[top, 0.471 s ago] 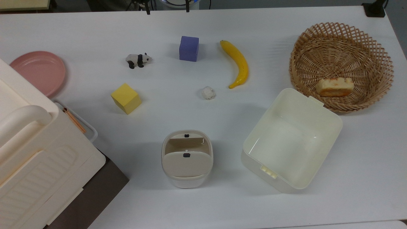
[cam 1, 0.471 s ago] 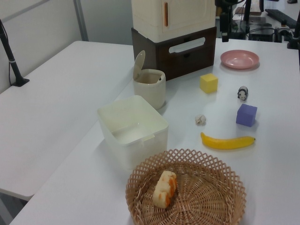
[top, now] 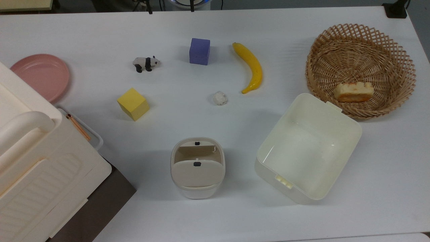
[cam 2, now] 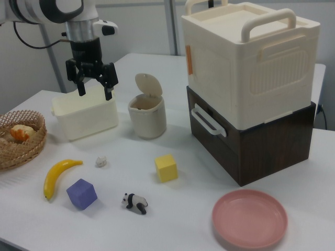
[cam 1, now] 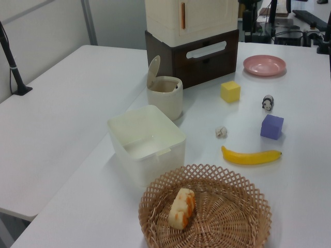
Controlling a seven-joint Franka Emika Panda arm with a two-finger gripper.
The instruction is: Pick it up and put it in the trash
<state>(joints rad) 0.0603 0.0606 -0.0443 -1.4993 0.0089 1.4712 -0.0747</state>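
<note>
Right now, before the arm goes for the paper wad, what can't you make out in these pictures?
- Inside of the trash bin: in the top view the flap lid covers part of the opening; in the right view its wall hides the bottom.
- Gripper: the right view cannot settle its height above the paper wad.
- Black marks on the bin's lid: too small to read in the top view.
- Arm: the right view's upper-left edge cuts it off.

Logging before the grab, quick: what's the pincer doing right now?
Pincer: open, holding nothing, up in the air above the table.
</note>
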